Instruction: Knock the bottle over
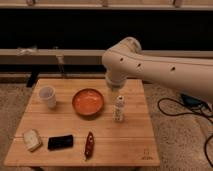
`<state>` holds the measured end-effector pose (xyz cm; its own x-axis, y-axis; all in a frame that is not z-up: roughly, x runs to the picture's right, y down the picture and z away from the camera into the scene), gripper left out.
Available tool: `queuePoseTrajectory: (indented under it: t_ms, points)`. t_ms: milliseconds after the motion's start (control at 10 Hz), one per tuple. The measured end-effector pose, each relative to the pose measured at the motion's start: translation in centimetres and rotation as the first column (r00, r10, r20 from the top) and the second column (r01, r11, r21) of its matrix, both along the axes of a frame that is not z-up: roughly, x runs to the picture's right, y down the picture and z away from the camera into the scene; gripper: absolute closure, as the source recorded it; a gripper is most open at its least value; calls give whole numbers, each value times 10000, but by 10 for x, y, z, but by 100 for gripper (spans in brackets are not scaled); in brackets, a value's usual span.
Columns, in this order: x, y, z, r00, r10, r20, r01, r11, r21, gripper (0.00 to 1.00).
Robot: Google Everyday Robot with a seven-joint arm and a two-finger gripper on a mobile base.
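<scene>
Hand (114, 93): hanging just above bottle (119, 108); open or closed, cannot tell.
Bottle: standing upright on counter (125, 137), just beside orange bowl (88, 101).
Cup (47, 96): sitting far left.

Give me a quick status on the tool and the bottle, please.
Tool directly above the bottle. Bottle upright, not yet knocked, right of the orange bowl. Nothing between tool and bottle.
</scene>
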<state>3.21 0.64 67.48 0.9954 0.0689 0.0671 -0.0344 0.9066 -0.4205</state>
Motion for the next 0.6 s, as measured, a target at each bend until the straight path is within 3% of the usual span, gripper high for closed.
queuePoseTrajectory:
  t_ms: [300,600]
  points:
    - [2,0,2,9998,-47,-184,47,10000,2,20]
    - [26,5,36,9927,-330,-1162,289,9989,-368,20]
